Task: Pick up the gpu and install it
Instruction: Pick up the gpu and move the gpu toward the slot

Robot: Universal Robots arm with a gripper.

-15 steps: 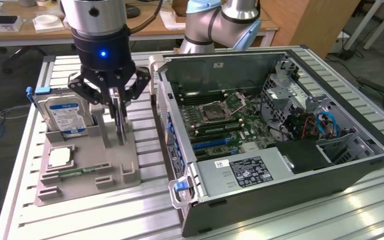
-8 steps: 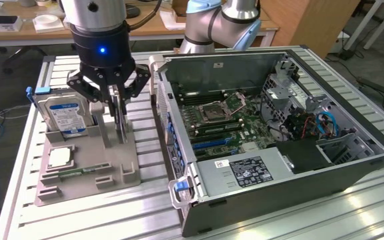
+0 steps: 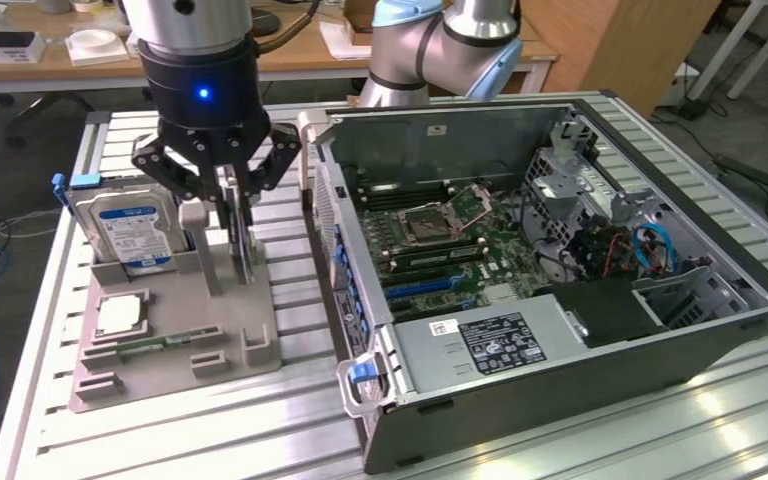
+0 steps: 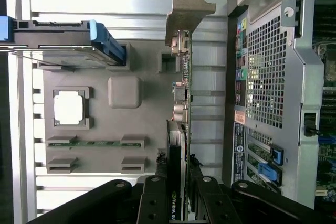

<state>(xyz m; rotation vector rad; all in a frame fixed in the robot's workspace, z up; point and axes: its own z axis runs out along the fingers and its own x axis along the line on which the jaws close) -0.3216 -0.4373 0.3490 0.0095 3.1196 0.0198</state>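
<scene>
Bench (image 3: pixel 157 430) (image 4: pixel 105 3), slatted aluminium, is carrying a gray fixture tray (image 3: pixel 244 320) (image 4: pixel 147 129) and an open computer case (image 3: pixel 558 400).

Exterior view's left: a silver hard drive (image 3: pixel 127 232) (image 4: pixel 58 38) with a blue-white label is standing upright in the tray's rear slot. In front of it a CPU (image 3: pixel 120 315) (image 4: pixel 69 107) is lying flat in its square pocket, and just beside that a narrow green memory stick (image 3: pixel 157 343) (image 4: pixel 94 142) is resting in its holders.

Middle: the end effector (image 3: pixel 229 200) (image 4: pixel 178 179) is hanging straight over the tray, its two fingers pinching the gpu (image 3: pixel 241 255) (image 4: pixel 181 111) from either side near the card's top edge. The gpu is standing on edge, very slim, at the tray's side nearest the case. Cannot tell whether its lower edge is sitting in the slot or is just clear of it. In the wrist view its metal bracket (image 4: pixel 189 9) is pointing away from the fingers.

Exterior view's right: the case is lying on its side with the panel off, showing the motherboard (image 3: pixel 451 250) and the power supply (image 3: pixel 484 340).
</scene>
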